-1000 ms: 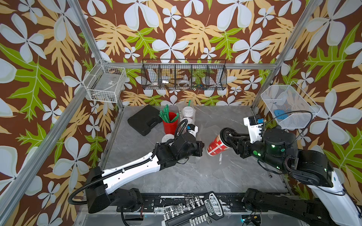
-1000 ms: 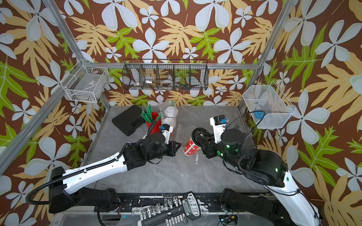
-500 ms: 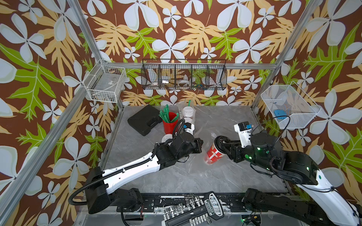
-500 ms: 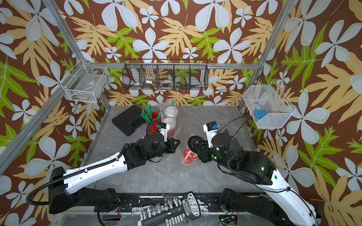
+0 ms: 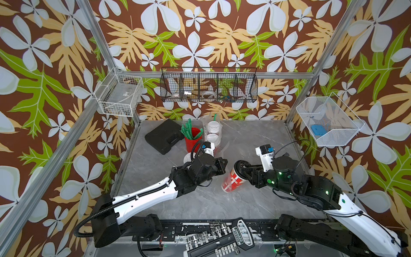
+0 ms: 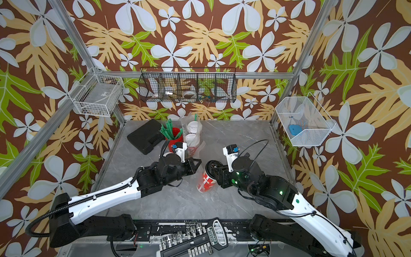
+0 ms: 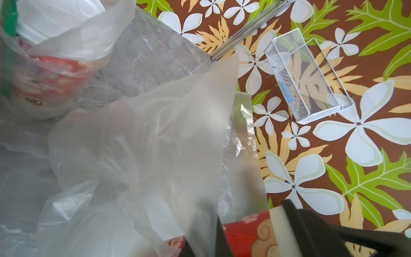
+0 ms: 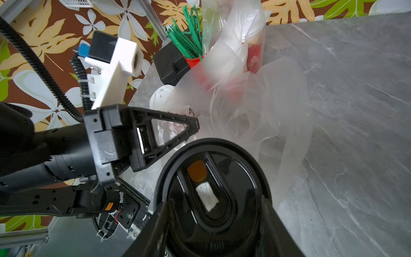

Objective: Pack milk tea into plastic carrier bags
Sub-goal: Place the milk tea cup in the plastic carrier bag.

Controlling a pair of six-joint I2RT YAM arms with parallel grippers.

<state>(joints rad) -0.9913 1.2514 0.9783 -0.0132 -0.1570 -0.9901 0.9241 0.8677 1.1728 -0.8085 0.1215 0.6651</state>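
Right wrist view: our right gripper (image 8: 216, 233) grips the tilted black-lidded cup (image 8: 211, 169) near its lid, just beside the carrier bag (image 8: 278, 115) pinched in our closed left gripper (image 8: 192, 126).

Both top views look steeply down from above the 6 o'clock edge of the tabletop (image 5: 142, 171); both close wrist views share the carrier bag (image 7: 144, 144) and black-lidded cup (image 8: 211, 189).

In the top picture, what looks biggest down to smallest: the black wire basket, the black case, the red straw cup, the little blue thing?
1. black wire basket
2. black case
3. red straw cup
4. little blue thing
Basket and blue thing hang nearer the camera, so may look bigger.
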